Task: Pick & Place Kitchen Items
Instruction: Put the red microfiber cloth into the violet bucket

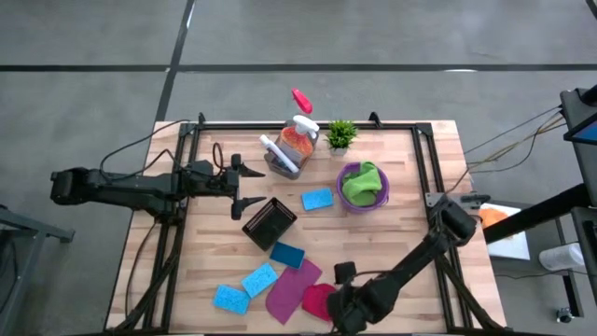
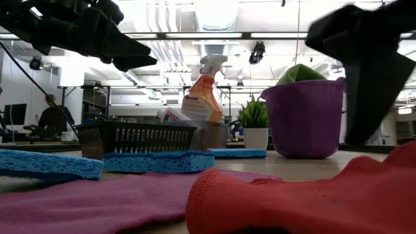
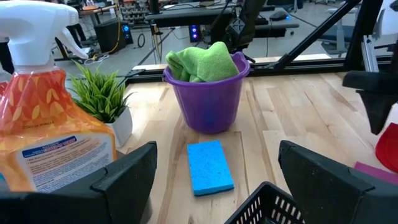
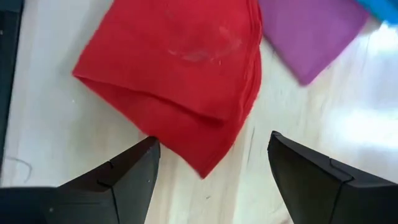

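While spread, right fingers [image 4: 137,171] straddle red cloth [image 4: 180,68]

Four blue sponges [image 1: 317,199] lie flat on the bench. A folded red cloth [image 4: 180,74] overlaps a magenta cloth [image 1: 292,289]. A green cloth [image 3: 202,61] fills the purple bucket [image 3: 208,99]. An orange spray bottle [image 1: 298,138] stands upright.

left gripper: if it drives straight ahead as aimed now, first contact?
Probably the purple bucket, behind the blue sponge lying flat between the open left gripper fingers' line. The gripper is well above the table, so it should pass over the sponge.
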Controlling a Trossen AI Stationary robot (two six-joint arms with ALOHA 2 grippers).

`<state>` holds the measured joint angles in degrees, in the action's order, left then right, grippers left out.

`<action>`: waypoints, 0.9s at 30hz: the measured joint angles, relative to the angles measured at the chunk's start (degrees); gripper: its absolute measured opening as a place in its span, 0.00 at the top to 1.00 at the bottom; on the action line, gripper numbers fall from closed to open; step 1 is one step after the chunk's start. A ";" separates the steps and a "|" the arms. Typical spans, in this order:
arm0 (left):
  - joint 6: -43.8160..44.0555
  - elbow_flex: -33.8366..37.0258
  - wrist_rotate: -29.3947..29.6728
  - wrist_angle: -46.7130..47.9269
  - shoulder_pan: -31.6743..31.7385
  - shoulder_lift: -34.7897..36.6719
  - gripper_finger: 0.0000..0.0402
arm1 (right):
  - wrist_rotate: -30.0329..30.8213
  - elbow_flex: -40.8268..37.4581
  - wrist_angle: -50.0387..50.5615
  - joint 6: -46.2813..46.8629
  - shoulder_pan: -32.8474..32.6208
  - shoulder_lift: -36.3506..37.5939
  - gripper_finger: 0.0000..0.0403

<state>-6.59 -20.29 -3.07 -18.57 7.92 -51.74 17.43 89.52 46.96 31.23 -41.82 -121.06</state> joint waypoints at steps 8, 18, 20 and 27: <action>0.00 0.00 0.01 -0.04 0.00 -0.01 0.16 | 2.38 2.96 0.71 -4.71 -0.71 -2.95 0.35; 0.00 0.00 0.01 -0.04 0.00 0.00 0.16 | 2.47 2.99 0.73 -5.56 -1.02 -2.71 0.87; 0.01 0.00 0.01 -0.04 0.00 0.01 0.16 | 2.49 2.99 0.79 -6.11 -1.10 -2.66 0.93; 0.02 0.00 0.00 -0.29 0.00 0.02 0.16 | 5.73 3.02 1.83 -6.19 -1.14 -1.53 0.96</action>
<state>-6.57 -20.29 -3.07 -18.86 7.92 -51.72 23.16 92.54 48.79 25.04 -42.96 -122.59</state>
